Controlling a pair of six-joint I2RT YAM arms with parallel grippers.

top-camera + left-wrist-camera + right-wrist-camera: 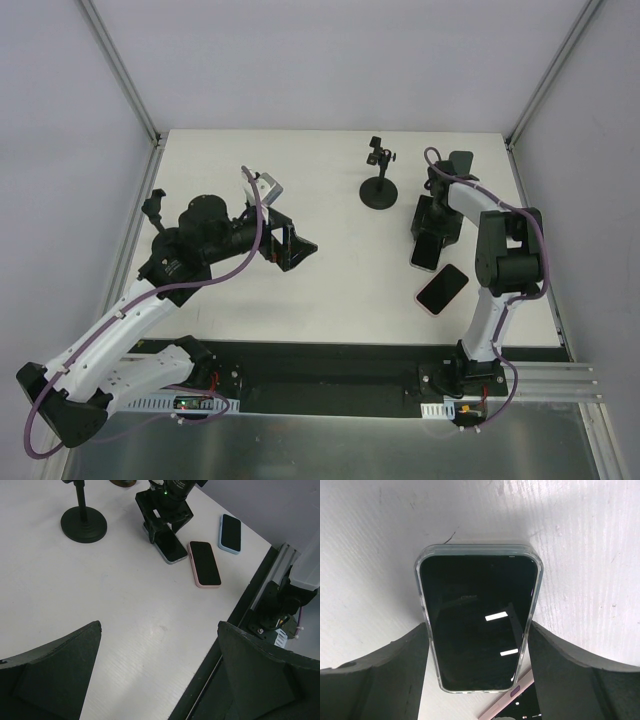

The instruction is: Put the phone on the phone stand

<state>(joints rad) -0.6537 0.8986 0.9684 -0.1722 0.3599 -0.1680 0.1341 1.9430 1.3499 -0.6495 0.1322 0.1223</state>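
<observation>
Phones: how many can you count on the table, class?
3. A clear-cased phone between the right fingers; a pink-cased phone beside it, toward the front; a blue-cased phone farther right. None seems hidden.

White tabletop [300, 200]. Pink-cased phone [204, 563] flat, screen up, near right front edge. Blue-cased phone [229, 533] flat, further right, not touching it.

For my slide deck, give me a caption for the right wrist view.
Right gripper straddles a clear-cased phone lying face-up on the white table, a pink phone peeking in below.
</observation>
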